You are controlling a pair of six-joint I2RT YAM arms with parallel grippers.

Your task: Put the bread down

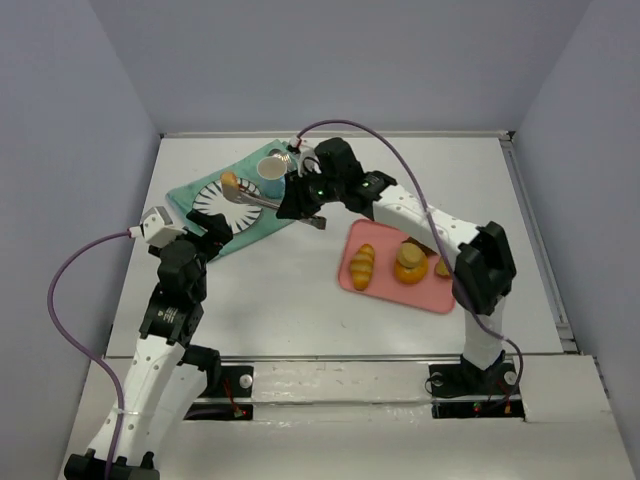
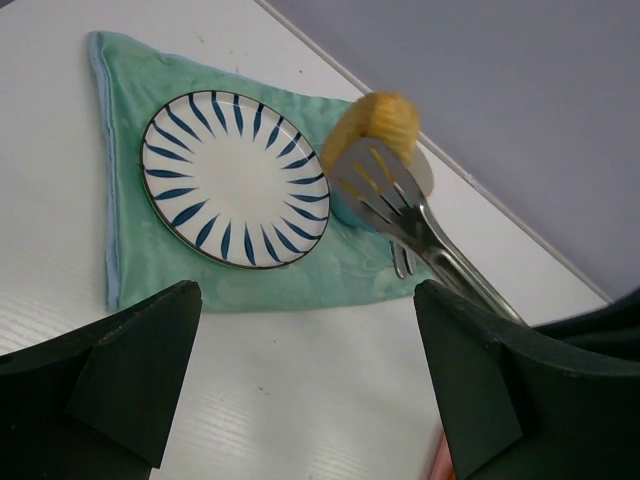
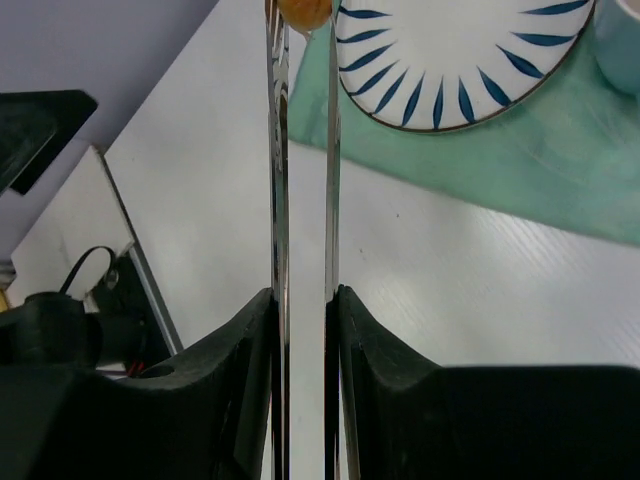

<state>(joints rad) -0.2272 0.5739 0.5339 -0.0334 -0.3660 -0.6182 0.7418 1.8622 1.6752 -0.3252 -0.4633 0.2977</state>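
Note:
The bread (image 1: pixel 231 182) (image 2: pixel 385 120) (image 3: pixel 303 12), a small round golden bun, is pinched at the tip of metal tongs (image 1: pixel 255 198) (image 2: pixel 400 200) (image 3: pixel 275 150). It hangs over the far right rim of the blue-striped white plate (image 1: pixel 213 203) (image 2: pixel 235 180) (image 3: pixel 450 50). My right gripper (image 1: pixel 303 205) (image 3: pixel 303 295) is shut on the tongs' two arms. My left gripper (image 1: pixel 207 237) (image 2: pixel 305 300) stands open over bare table just in front of the green cloth (image 1: pixel 250 230) (image 2: pixel 300 280), holding nothing.
A pale cup (image 1: pixel 271 168) stands on the cloth to the right of the plate. To the right, a pink tray (image 1: pixel 390 290) holds a ridged loaf (image 1: pixel 362 265), a larger round bun (image 1: pixel 409 262) and another piece (image 1: pixel 443 268). Walls enclose the table.

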